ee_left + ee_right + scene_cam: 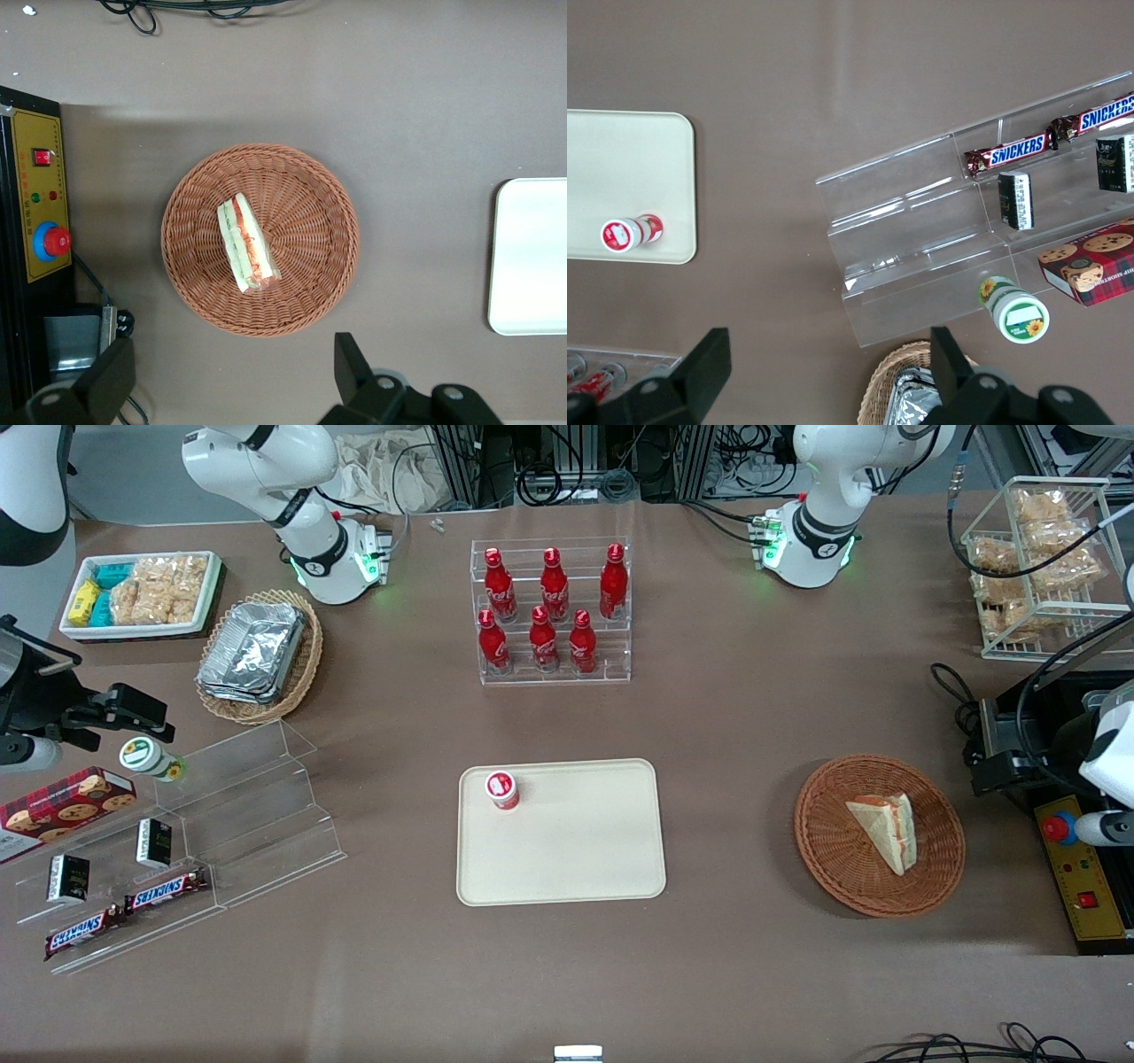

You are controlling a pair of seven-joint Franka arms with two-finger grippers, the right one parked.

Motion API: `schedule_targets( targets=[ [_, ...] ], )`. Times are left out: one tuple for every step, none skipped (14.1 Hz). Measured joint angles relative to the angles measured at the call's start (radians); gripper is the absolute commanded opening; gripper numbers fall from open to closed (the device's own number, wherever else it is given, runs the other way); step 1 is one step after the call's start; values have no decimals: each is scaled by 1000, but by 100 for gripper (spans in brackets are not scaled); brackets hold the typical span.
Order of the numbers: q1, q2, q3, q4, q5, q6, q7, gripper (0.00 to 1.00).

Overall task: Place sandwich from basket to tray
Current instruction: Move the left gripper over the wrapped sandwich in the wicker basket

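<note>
Nearest the front camera the table is bare brown cloth; then comes the tray (561,833), with a small red-capped cup (501,789) standing upright on the corner that lies toward the parked arm's end and away from the camera. Level with the tray, well toward the working arm's end, sits the basket (879,834), and the sandwich (884,828) lies in it on its side, a little off the basket's middle, its red filling edge showing. Farther off stands a clear rack of red bottles (551,609).

The gripper (232,376) hangs high above the basket, looking straight down on it. Its two fingers stand wide apart with nothing between them and nothing touching them; the gap looks wider than the wedge is thick. In the front view the arm sits at the picture's edge by a black control box (1081,868), and I can't make out the fingertips there, so I go by the wrist view alone.

What could go wrong, as I judge it: the sandwich is soft, so a hard squeeze could crush the bread or push the filling out. It lies at a slant to the fingers, so unless the wrist turns to match, they may catch a corner and let it twist loose. The wicker bowl is shallow and light; fingers coming down too deep could snag the weave and drag the basket along. At the tray, the cup needs a wide berth or it will be knocked over.
</note>
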Motion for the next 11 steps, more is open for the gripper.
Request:
schedule_targets(
  targets=[
    [0,0,0,-1,0,-1,-2,100],
    [0,0,0,-3,0,-3,-4,100],
    [0,0,0,-6,0,-3,-5,100],
    [0,0,0,-8,0,-3,-6,100],
    [0,0,0,-11,0,-3,-6,100],
    [0,0,0,-14,0,-5,-6,100],
    [0,0,0,-22,0,-8,-6,100],
    [1,0,1,-37,0,-8,-7,100],
    [1,0,1,-57,0,-8,-8,100],
    [2,0,2,-83,0,-8,-9,100],
    [2,0,2,-113,0,-3,-10,100]
  ],
)
